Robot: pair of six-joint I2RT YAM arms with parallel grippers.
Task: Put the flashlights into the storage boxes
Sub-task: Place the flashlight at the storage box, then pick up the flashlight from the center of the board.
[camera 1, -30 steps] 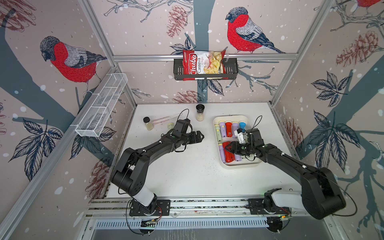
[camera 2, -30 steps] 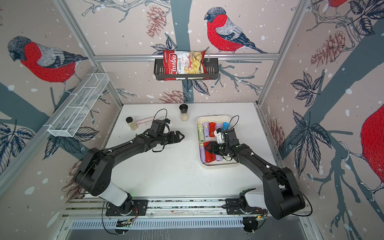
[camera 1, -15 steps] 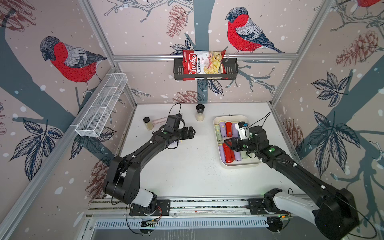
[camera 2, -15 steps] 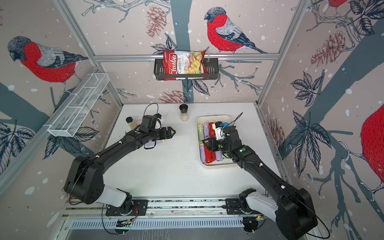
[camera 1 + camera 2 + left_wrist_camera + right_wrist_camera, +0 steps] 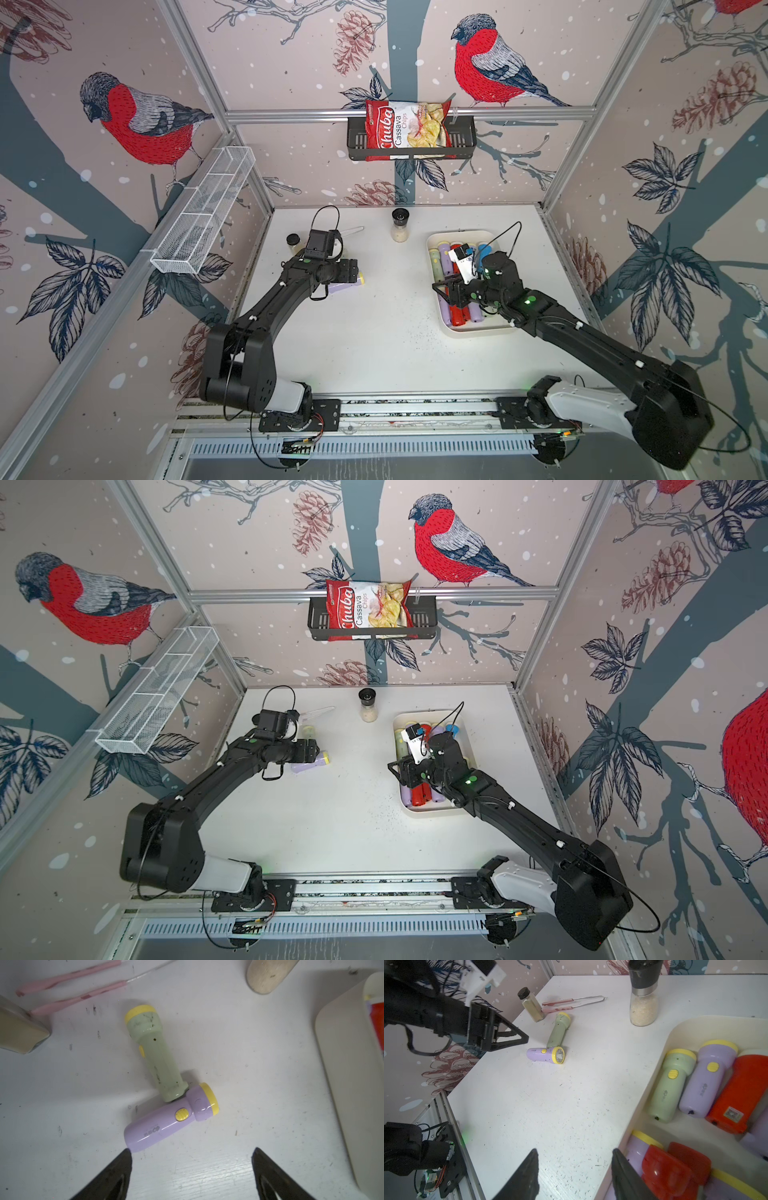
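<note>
Since a second ago the left arm has drawn back from the middle of the surface (image 5: 374, 340) toward its left side, while the right arm has risen higher over the tray (image 5: 473, 330).

Now the left hand (image 5: 192, 1150) hangs over two loose flashlights with its fingers spread wide and nothing between them. The fingertips are still well above the lilac flashlight (image 5: 166, 1120), which lies flat on the surface with its yellow-rimmed head toward the tray. The pale green flashlight (image 5: 154, 1057) also lies flat, its tail touching the lilac one just behind the head, so the pair forms a rough T. Its yellow head points toward the pink tongs (image 5: 571, 1003) and the small spice jar (image 5: 530, 1004). A taller grinder jar (image 5: 400, 226) stands upright farther back, between the loose pair and the tray.

At the tray's near-left edge, the right hand (image 5: 574, 1151) hovers with its fingers parted and empty. Inside the tray the stored flashlights (image 5: 672, 1084) lie side by side in two rows: pale green, lilac and red. A blue one seems to lie at the far end, though the right arm mostly hides it in both top views.
</note>
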